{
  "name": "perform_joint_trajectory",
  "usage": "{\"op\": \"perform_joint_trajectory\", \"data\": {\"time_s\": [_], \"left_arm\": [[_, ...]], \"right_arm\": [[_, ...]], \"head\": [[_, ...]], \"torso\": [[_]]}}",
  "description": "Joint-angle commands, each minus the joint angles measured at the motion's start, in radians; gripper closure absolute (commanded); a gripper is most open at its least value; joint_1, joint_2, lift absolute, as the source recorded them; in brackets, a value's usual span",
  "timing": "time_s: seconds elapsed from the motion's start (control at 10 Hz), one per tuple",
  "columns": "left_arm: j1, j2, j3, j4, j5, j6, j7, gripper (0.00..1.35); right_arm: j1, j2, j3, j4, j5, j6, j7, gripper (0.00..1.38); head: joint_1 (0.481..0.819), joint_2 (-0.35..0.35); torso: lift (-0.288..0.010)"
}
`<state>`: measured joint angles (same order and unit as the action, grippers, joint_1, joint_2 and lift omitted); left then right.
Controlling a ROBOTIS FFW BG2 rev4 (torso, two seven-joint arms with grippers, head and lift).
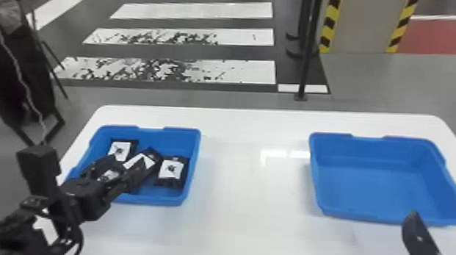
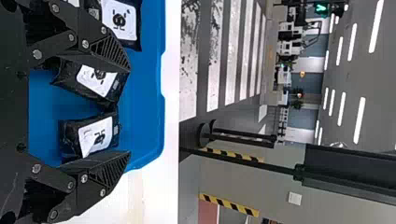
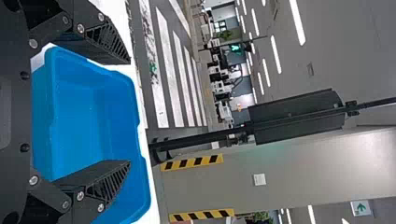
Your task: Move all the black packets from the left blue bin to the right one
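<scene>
Left gripper [image 1: 127, 161] hangs open over black packets [image 1: 171, 172] in the left bin [image 1: 150, 199] — right gripper [image 1: 439, 218], also open, near the right bin [image 1: 375, 179].

White counter [image 1: 234, 228] at six o'clock, crosswalk stripes [image 1: 192, 11] toward eleven, yellow-black-edged wall [image 1: 366, 24] near two; ceiling lights [image 2: 359, 120] glow.

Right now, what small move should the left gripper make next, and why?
Probably center the left gripper over a single black packet before closing: its fingers are open, but one overlaps that packet in its wrist view, and another packet shows between them.
</scene>
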<state>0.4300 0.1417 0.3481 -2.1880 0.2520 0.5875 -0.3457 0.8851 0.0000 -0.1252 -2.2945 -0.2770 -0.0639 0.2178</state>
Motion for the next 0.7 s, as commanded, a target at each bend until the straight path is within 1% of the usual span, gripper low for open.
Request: {"op": "perform_joint_trajectory", "data": {"time_s": [0.0, 0.1, 0.2, 0.3, 0.4, 0.6], "left_arm": [[-0.091, 0.018, -0.015, 0.088, 0.033, 0.082, -0.006, 0.46], [-0.131, 0.033, -0.041, 0.135, 0.071, 0.112, -0.006, 0.46], [-0.18, 0.055, -0.071, 0.186, 0.107, 0.176, -0.013, 0.46], [-0.209, 0.065, -0.083, 0.206, 0.111, 0.22, -0.018, 0.46], [-0.226, 0.064, -0.079, 0.211, 0.101, 0.269, -0.015, 0.47], [-0.248, 0.045, -0.049, 0.211, 0.079, 0.313, 0.002, 0.47]], "right_arm": [[-0.002, 0.001, 0.002, 0.001, -0.006, 0.0, 0.0, 0.29], [-0.004, 0.001, 0.004, 0.001, -0.008, 0.0, 0.002, 0.29], [-0.006, 0.001, 0.004, 0.003, -0.008, 0.0, 0.002, 0.29], [-0.009, 0.001, 0.004, 0.006, -0.01, 0.0, 0.005, 0.29], [-0.011, 0.001, 0.004, 0.008, -0.012, 0.0, 0.006, 0.29], [-0.011, 0.001, 0.004, 0.011, -0.016, 0.0, 0.008, 0.29]], "head": [[0.695, 0.127], [0.695, 0.126], [0.695, 0.117], [0.695, 0.093], [0.695, 0.074], [0.695, 0.074]], "torso": [[-0.14], [-0.14], [-0.14], [-0.14], [-0.14], [-0.14]]}}
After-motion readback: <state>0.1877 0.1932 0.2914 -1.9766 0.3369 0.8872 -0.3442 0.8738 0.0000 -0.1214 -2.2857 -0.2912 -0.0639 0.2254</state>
